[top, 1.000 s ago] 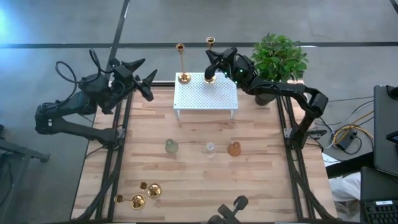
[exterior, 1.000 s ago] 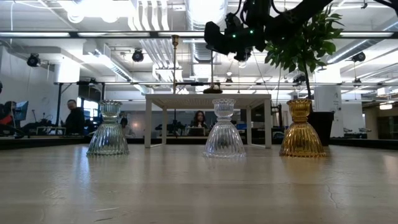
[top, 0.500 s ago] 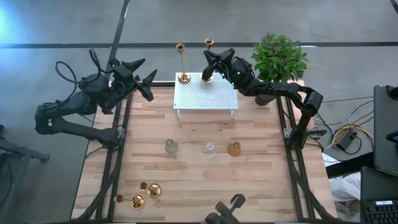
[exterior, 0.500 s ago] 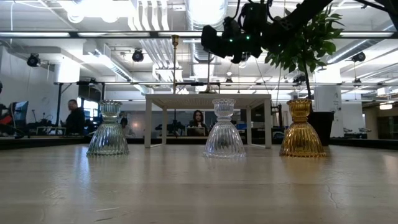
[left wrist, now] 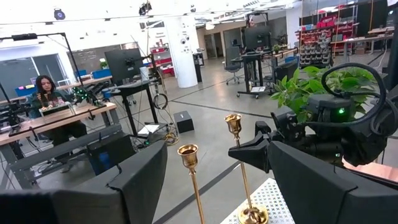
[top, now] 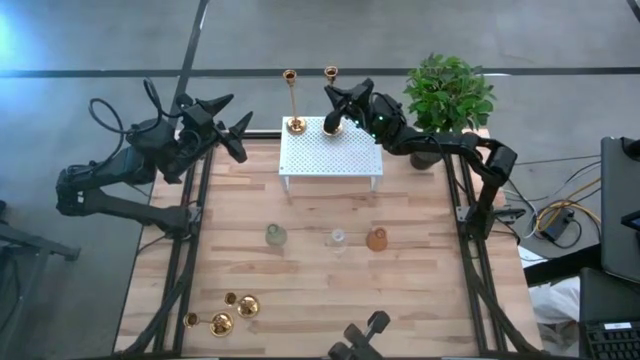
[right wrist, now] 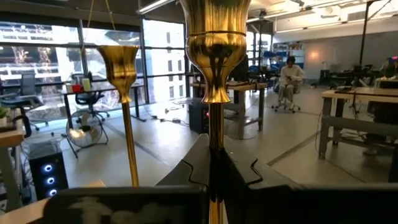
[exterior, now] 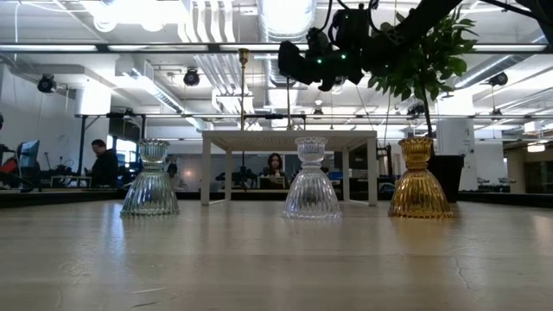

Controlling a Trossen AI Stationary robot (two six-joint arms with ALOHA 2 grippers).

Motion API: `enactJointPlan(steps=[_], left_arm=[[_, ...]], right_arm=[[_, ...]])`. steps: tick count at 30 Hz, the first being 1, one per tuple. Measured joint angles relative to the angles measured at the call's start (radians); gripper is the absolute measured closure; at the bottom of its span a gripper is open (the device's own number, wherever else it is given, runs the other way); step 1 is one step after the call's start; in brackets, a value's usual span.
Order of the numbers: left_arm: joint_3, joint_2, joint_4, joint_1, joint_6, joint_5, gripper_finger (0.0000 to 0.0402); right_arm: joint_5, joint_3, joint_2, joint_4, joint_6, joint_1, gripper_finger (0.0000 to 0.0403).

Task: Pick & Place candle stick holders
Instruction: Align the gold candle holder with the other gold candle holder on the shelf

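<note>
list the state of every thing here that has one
left fingers: open, empty, off the table's left edge
right fingers: shut on right candlestick stem
left candlestick: upright on white stand
two candlesticks: upright on the table's near left
three glass holders: upright in a row

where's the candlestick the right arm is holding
In the high view, the held candlestick stands on the white perforated stand's far edge, in the right gripper, beside another upright candlestick.

Readable text: none in any view.
Labels or brands: none legible on the arms, table or stand.
Numbers or signs: none legible in the room.
</note>
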Motion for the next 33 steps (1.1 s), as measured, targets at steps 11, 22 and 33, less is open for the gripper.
enactJointPlan(steps=[11, 22, 33], left_arm=[[0.0, 0.0, 0.0, 0.0, 0.0, 0.0, 0.0115], [0.0, 0.0, 0.0, 0.0, 0.0, 0.0, 0.0115], [-0.004, 0.0, 0.0, 0.0, 0.0, 0.0, 0.0115]], right_arm=[[0.0, 0.0, 0.001, 0.021, 0.003, -0.007, 0.0394], [0.038, 0.0, 0.024, 0.036, 0.011, -0.002, 0.0394], [0.03, 0.0, 0.028, 0.036, 0.013, -0.002, 0.0394]])
